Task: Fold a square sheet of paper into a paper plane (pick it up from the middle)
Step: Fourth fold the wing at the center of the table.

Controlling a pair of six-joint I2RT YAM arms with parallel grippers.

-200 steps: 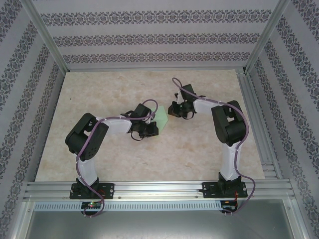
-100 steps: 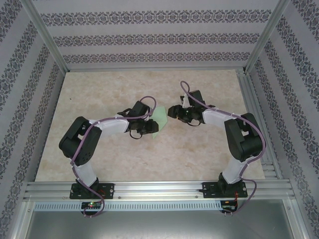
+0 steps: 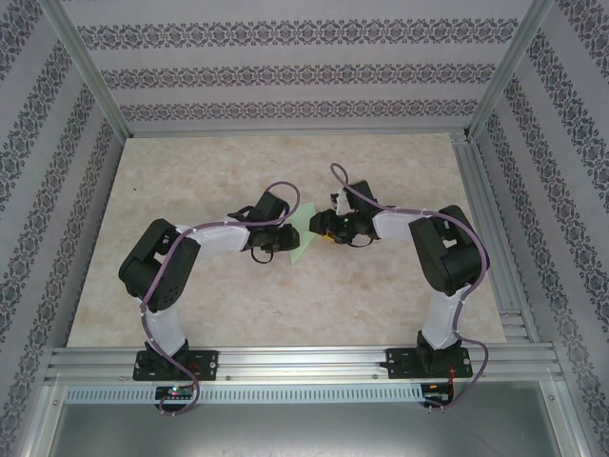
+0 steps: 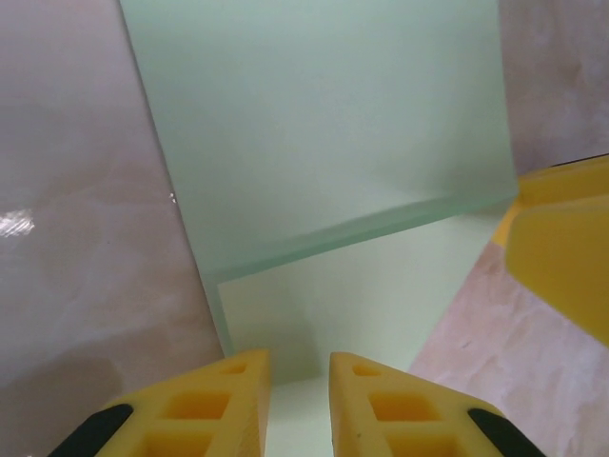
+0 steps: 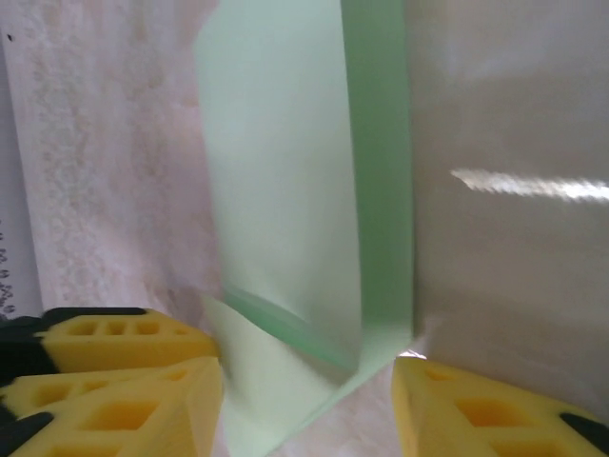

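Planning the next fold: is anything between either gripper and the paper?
Nothing visible. The folded paper lies directly at the left gripper, fingers slightly apart, and the right gripper, fingers wide open, faces its other side.

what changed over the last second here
The right hand moved nearer and leftward, up to the pale mint-green sheet of paper; its elbow swung out to the right, then back. It and the left hand now stand open at the paper. The left hand barely shifted, and the paper stays on the marbled table between them.
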